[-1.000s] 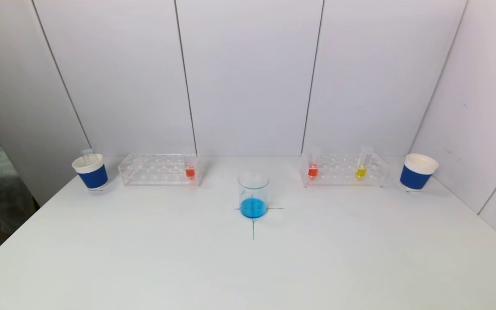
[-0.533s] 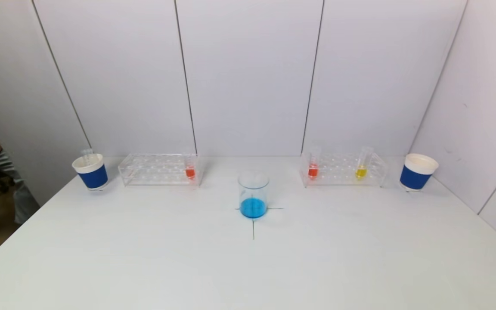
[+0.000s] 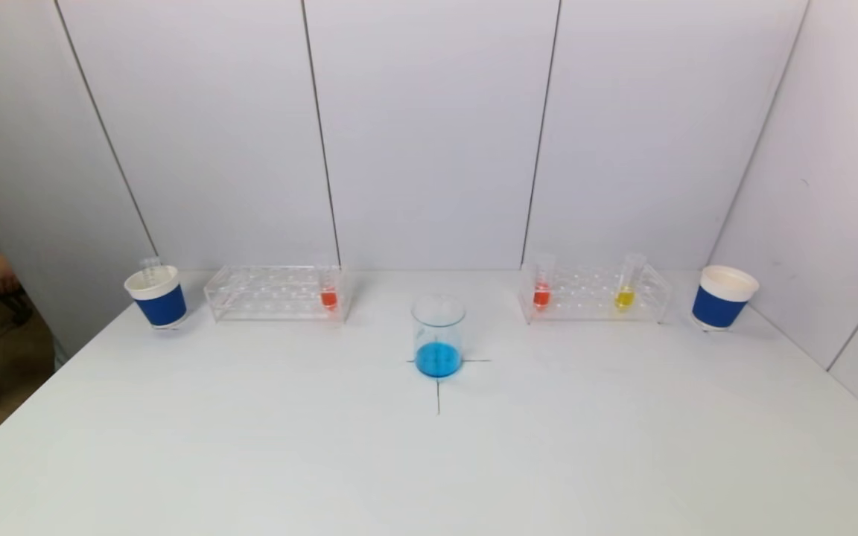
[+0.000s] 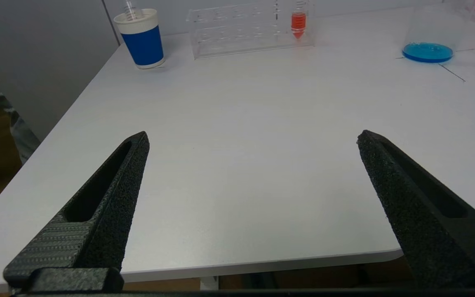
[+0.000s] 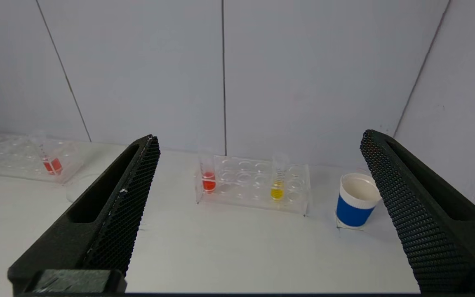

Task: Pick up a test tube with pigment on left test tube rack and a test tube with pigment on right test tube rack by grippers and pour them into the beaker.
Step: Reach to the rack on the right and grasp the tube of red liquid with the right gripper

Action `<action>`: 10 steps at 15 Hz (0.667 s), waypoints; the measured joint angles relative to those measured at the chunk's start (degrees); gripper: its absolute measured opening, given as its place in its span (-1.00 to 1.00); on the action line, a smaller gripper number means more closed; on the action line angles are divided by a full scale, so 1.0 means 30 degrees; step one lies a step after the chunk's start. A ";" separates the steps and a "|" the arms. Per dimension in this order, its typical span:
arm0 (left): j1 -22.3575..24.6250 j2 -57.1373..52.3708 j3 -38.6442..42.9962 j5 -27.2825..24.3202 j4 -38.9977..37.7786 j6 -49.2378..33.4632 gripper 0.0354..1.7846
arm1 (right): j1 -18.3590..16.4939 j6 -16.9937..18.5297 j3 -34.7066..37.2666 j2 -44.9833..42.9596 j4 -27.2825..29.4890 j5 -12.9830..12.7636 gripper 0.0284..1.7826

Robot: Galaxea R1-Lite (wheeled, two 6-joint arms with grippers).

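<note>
White tabletop (image 3: 250, 447) spreads before you, the beaker (image 3: 438, 339) with blue liquid on its centre cross, likely so either arm can reach it. Behind it, the left rack (image 3: 272, 292) holds one orange tube (image 3: 328, 290); the right rack (image 3: 594, 293) holds an orange tube (image 3: 541, 286) and a yellow tube (image 3: 625, 286), all upright, ready for lifting. Blue-banded cups (image 3: 157, 296) flank the racks. Your left gripper (image 4: 252, 138) hangs near the table's front edge, fingers wide apart; your right gripper (image 5: 258, 140), fingers equally spread, faces the right rack from well back.
</note>
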 joint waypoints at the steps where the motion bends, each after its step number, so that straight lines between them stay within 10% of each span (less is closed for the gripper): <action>1: 0.0000 0.0000 0.0000 -0.0004 -0.0008 -0.0008 0.98 | 0.0589 0.0000 -0.0597 0.1203 -0.0406 -0.0524 0.99; 10: 0.0000 0.0008 0.0000 0.0000 0.0000 0.0000 0.98 | 0.4649 0.0016 -0.3170 1.0529 -0.6022 -0.5112 0.99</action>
